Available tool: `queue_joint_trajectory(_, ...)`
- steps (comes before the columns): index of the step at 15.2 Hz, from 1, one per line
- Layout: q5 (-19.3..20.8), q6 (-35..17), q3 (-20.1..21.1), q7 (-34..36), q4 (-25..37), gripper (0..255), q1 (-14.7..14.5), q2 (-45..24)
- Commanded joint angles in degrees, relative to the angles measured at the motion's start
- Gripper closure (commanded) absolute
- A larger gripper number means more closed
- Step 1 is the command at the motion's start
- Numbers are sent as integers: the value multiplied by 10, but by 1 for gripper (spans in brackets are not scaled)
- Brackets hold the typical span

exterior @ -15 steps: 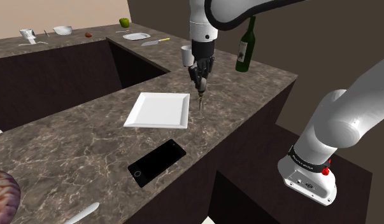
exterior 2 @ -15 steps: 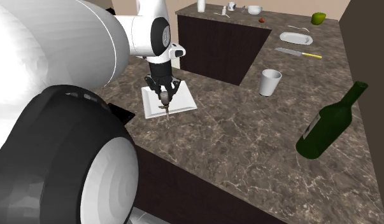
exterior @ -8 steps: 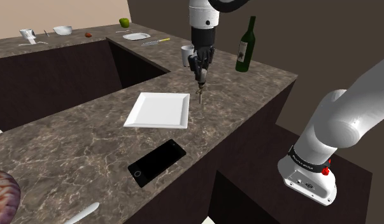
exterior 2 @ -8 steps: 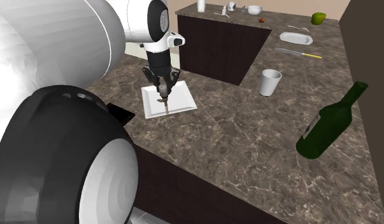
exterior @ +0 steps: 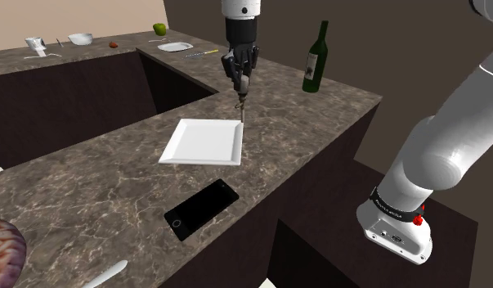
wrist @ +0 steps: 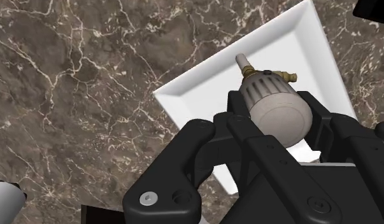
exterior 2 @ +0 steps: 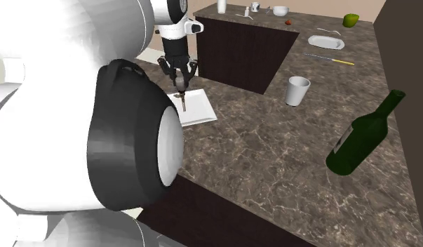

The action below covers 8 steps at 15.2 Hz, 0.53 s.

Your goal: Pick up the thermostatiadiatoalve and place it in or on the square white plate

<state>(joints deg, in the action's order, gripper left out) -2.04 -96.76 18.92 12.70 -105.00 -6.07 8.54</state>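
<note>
The thermostatic radiator valve, with a pale ribbed knob and a thin brass stem, hangs stem-down between my fingers. My black gripper is shut on it, high above the marble counter. The valve's stem points down at the far right corner of the square white plate. In the second exterior view the gripper and valve hover over the plate, which the arm partly hides. The wrist view looks down past the valve onto the plate, close to one of its corners.
A green bottle stands on the counter, to the right in the shoulder view. A white cup sits beyond the plate and a black phone lies in front of it. A dark recess cuts into the counter. A yellow-handled knife lies further back.
The gripper has risen with the valve and moved toward the shoulder view's left, from beside the plate's right edge to above its far corner. It now hides the cup in that view.
</note>
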Motion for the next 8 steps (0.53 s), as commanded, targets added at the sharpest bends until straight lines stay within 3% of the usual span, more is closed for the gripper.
queue_joint_trajectory(1, 14, 17, 10, 17, 62, 255, -3, -47)
queue_joint_trajectory(8, 89, 118, 32, 67, 352, 255, -45, -250)
